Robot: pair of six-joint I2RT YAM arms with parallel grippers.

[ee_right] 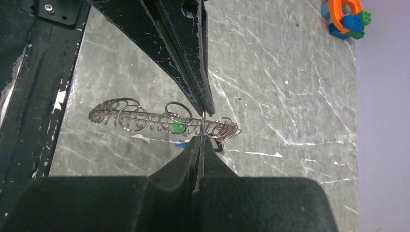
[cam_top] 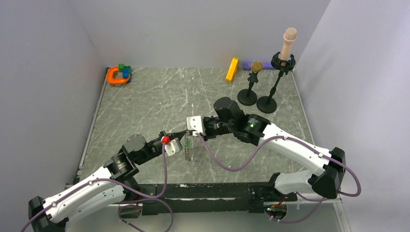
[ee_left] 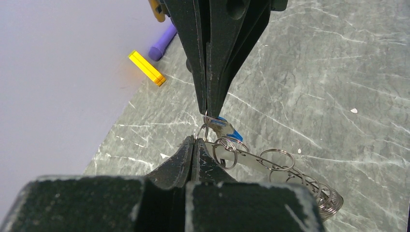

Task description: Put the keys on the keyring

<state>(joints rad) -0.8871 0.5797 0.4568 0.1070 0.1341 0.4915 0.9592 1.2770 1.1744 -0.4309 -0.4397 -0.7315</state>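
Centre of the table (cam_top: 145, 101), a bit toward 7 o'clock: left gripper (ee_left: 193, 141) and right gripper (ee_right: 200, 141) meet tip to tip. Both jaw pairs are pressed together, each nipping the same small wire loop at one end of the keyring (ee_right: 145, 117). The keyring looks lifted, with its shadow on the surface under it.

Top view: the keyring is only a thin silvery sliver hanging under the tips, keys unreadable. It gives the layout instead: orange horseshoe toy (cam_top: 115, 76) with green and blue blocks at 11 o'clock, yellow bar (cam_top: 232, 69) and purple piece (cam_top: 248, 65) at 1 o'clock, two black stands (cam_top: 247, 96) just beside those.

Left wrist: blue key (ee_left: 231, 132) sits right at the right gripper's tip, and the keyring trails off to 4 o'clock, strung with wire loops.

Right wrist: the keyring is edge-on, running to 9 o'clock from the pinch. Green key (ee_right: 178, 126) shows on it in this view. The blue key is barely a speck below.
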